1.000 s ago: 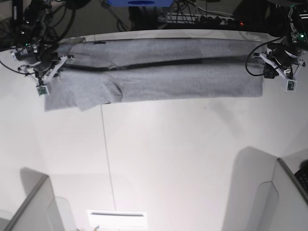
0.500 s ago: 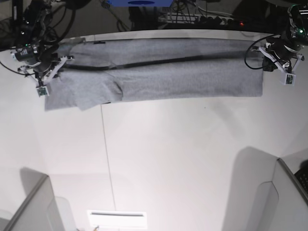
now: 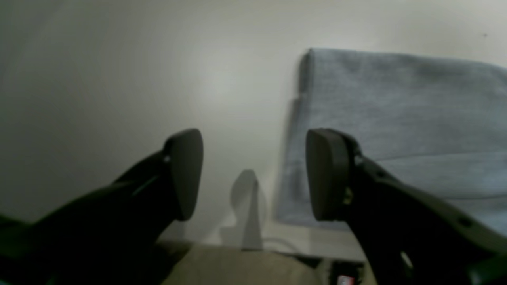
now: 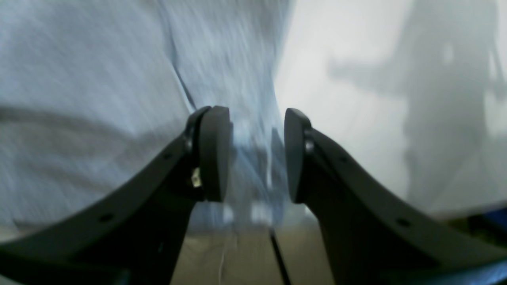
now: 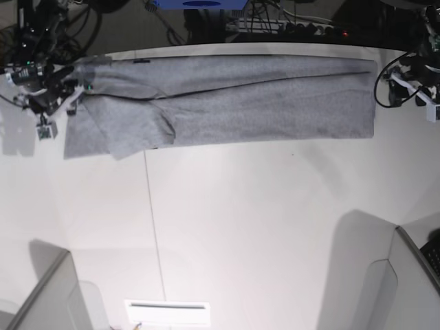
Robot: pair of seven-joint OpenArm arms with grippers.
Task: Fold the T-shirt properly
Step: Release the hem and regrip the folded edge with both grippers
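White table [image 5: 240, 227], grey T-shirt [image 5: 240, 103] folded along far edge, left end effector [image 3: 253, 174] and right end effector [image 4: 256, 154] both apart, empty

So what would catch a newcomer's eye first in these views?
The grey T-shirt, folded into a long band across the far side of the white table. Then the two arms at its ends: the left pincer open over bare table just off the shirt's edge, and the right pincer open above the cloth, holding nothing.

Even bright light, blurred wrist views
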